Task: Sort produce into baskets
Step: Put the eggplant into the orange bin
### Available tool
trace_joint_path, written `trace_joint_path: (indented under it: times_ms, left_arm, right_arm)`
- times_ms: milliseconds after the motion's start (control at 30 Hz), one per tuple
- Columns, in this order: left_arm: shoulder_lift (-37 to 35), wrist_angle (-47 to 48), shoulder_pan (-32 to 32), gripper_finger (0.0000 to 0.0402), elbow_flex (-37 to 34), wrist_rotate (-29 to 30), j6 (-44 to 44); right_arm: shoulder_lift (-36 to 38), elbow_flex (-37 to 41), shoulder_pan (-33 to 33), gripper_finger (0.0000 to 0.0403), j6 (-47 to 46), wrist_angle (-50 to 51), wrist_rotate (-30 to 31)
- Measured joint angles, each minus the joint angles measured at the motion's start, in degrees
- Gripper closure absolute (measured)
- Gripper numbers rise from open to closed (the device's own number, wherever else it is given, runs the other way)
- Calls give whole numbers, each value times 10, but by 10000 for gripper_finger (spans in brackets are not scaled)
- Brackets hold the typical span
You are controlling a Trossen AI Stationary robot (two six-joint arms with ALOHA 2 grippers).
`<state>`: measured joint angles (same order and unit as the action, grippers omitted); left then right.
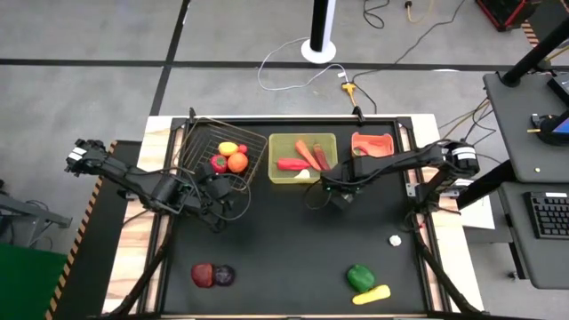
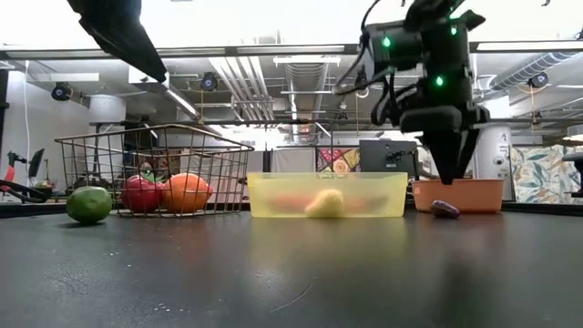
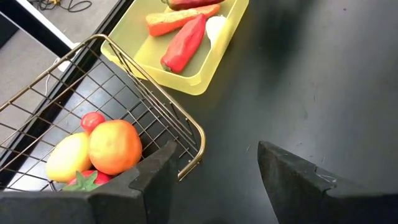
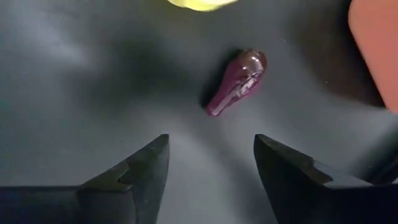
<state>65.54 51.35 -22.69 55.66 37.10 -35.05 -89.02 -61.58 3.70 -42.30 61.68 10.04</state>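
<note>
A small purple vegetable (image 4: 236,81) lies on the black table, between the yellow-green tray (image 4: 198,4) and the salmon bin (image 4: 376,50). My right gripper (image 4: 211,162) hangs open just above it, pointing down, fingers clear of it; in the low view the gripper (image 2: 453,173) stands over the vegetable (image 2: 444,209). My left gripper (image 3: 211,174) waits open and holds nothing, by the near right corner of the wire basket (image 1: 222,149). The basket holds a lemon (image 3: 67,157), an orange fruit (image 3: 113,145) and red pieces. The tray (image 1: 302,158) holds a carrot, a red chili (image 3: 185,42) and a white piece.
Loose on the near part of the table lie a dark red piece (image 1: 203,274), a purple one (image 1: 224,276), a green pepper (image 1: 360,277), a yellow piece (image 1: 372,293) and a small white one (image 1: 395,239). A lime (image 2: 88,204) sits beside the wire basket.
</note>
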Motion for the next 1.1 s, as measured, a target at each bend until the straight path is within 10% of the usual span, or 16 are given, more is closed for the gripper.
trace_joint_path:
  times_ms: [467, 1100]
  left_arm:
    - [0, -4, 0, 200, -1, 0, 2]
    - [0, -8, 0, 200, -1, 0, 2]
  right_arm:
    - [3, 89, 65, 141, 32, -114, 1]
    - [3, 130, 68, 268, 14, -180, 0]
